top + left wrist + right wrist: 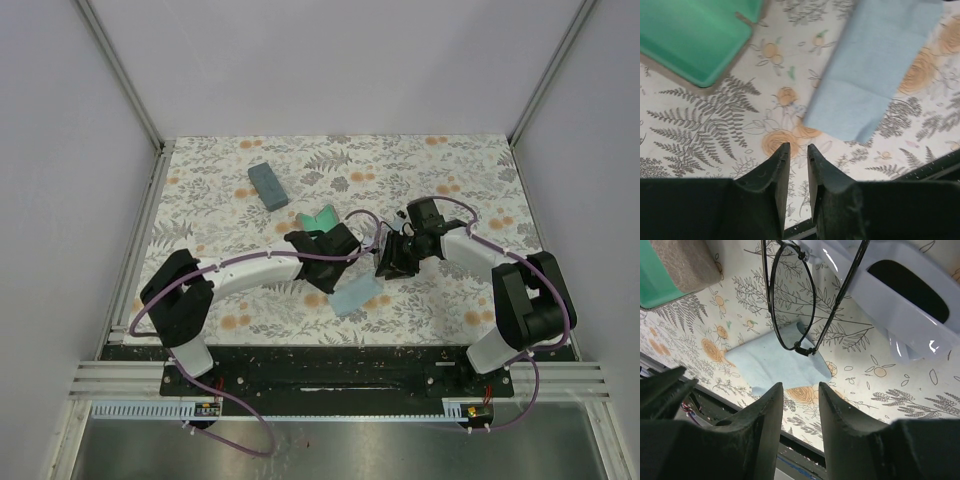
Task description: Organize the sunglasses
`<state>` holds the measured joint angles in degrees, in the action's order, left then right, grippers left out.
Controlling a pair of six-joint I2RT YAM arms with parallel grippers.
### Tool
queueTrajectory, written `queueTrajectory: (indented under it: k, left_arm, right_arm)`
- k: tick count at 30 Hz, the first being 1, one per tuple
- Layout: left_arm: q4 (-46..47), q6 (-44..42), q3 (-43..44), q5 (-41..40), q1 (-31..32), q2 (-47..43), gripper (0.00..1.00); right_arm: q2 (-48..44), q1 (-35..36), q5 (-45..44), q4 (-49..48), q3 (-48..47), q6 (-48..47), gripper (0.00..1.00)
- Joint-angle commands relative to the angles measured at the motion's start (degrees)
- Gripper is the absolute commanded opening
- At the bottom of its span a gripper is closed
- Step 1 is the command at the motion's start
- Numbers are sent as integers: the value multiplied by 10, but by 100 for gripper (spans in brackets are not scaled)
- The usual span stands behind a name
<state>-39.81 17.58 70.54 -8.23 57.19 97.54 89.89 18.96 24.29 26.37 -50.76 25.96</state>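
Note:
The sunglasses (790, 305), a thin black frame with slim arms, lie just ahead of my right gripper (800, 386), one hinge resting on the light blue cloth (775, 362). That gripper is open with nothing between its fingers. My left gripper (797, 146) hovers over the flowered table, slightly open and empty, with the cloth (875, 65) ahead of it to the right. In the top view both grippers meet mid-table, left (325, 272) and right (390, 268), above the cloth (355, 295). I cannot make out the sunglasses there.
An open case with a green lining (318, 218) lies just ahead of the left gripper and shows in both wrist views (690, 40) (660, 280). A slate-blue case (268, 186) lies further ahead to the left. A white plastic object lies behind the sunglasses.

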Motion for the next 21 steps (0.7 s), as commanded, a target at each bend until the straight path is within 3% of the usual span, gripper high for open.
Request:
queueTrajectory:
  k: [1, 17, 21]
  left_arm:
    - [32, 29, -17, 21, -22, -9, 25]
    - [57, 36, -16, 39, -30, 64, 23]
    - [61, 37, -17, 40, -31, 75, 18]
  right_arm:
    - [-17, 5, -20, -28, -7, -10, 43]
    - [-11, 20, -38, -30, -13, -6, 44]
    - [-5, 28, -45, -30, -16, -3, 44]
